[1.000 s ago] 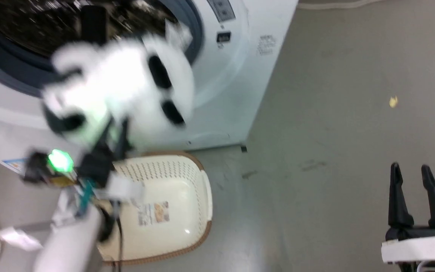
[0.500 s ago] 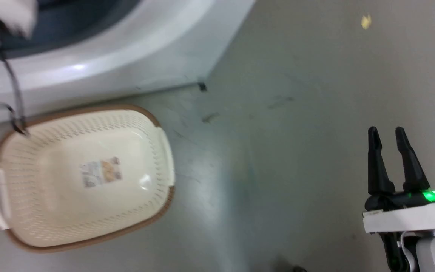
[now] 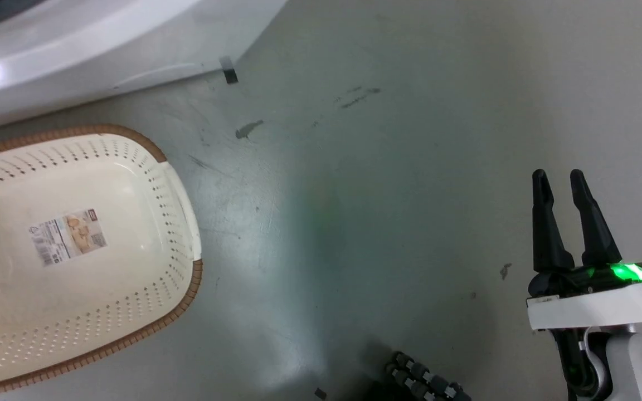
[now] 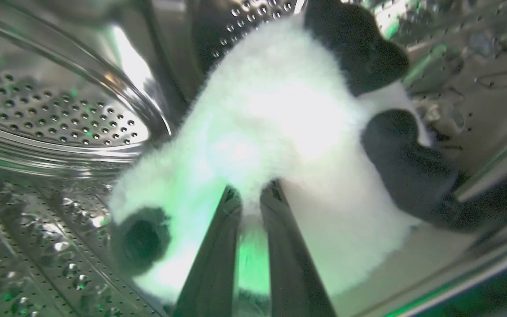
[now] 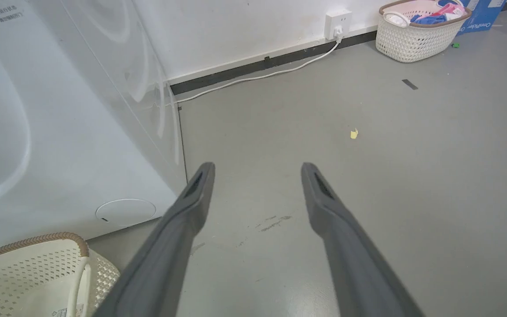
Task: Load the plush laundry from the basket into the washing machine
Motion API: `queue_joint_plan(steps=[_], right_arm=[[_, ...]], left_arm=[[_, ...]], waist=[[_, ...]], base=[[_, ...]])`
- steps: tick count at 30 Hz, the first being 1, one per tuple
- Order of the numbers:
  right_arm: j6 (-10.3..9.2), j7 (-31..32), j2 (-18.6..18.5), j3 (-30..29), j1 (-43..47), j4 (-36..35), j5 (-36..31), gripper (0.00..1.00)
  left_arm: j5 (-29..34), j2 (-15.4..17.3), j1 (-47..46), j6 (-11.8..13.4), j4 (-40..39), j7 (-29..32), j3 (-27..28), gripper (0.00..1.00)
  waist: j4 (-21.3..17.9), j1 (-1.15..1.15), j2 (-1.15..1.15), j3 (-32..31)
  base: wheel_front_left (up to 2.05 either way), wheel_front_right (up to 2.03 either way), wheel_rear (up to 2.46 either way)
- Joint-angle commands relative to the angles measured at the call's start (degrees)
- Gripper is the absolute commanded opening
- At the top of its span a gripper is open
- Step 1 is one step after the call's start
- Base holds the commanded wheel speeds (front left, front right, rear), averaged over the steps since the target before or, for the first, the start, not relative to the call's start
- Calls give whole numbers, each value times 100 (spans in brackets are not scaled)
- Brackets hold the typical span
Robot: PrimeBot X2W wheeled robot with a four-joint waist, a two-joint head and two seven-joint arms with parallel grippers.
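Inside the washing machine, the plush laundry sprawls against the shiny perforated drum, black patches at its upper end and a black paw pad low near the drum wall. The left gripper, reaching into the machine, pinches its two fingers nearly together on a tuft of the toy's white fur, the toy's bulk lying just beyond the tips. Outside, the basket sits on the grey floor just before the machine's front, while the right gripper hovers off to the machine's right, fingers spread wide.
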Motion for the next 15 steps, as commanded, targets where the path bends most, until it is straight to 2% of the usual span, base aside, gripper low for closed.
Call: queue_joint_plan(steps=[1, 4, 5, 6, 7, 12, 13, 14, 15], right_arm=[[-5, -25, -1, 9, -105, 25, 33, 100], [-5, -25, -1, 3, -122, 36, 32, 100], [-5, -25, -1, -9, -156, 43, 16, 100], [-5, -25, -1, -23, -174, 29, 1, 100], [-5, -25, -1, -46, -183, 9, -25, 100], [-5, -25, -1, -248, -197, -59, -243, 100], [-5, -25, -1, -393, -168, -97, -395, 100], [-5, -25, -1, -393, -168, -97, -395, 100], [-5, -25, -1, -528, -104, -137, -580, 100]], left_arm=[[33, 5, -156, -49, 90, -35, -60, 0], [18, -38, -210, -45, 204, -114, -92, 0], [8, -72, -207, -26, 319, -209, -125, 8], [4, -89, -191, -8, 378, -267, -141, 45], [1, -107, -175, 23, 428, -340, -154, 100], [-92, -271, 8, 93, 663, -741, -199, 100], [-188, -400, 181, 145, 776, -1049, -194, 100], [-188, -400, 181, 145, 776, -1049, -194, 100], [-316, -569, 426, 183, 900, -1391, -180, 100]], waist=[[0, -1, 0, 50], [31, -1, 0, 47], [74, -1, 0, 13], [100, -1, 0, -24], [129, -1, 0, -63], [320, -1, 0, -333], [457, -1, 0, -554], [457, -1, 0, -554], [625, -1, 0, -853]], base=[[0, 0, 0], [0, 0, 0], [0, 0, 0], [0, 0, 0], [0, 0, 0], [0, 0, 0], [0, 0, 0], [0, 0, 0], [0, 0, 0]])
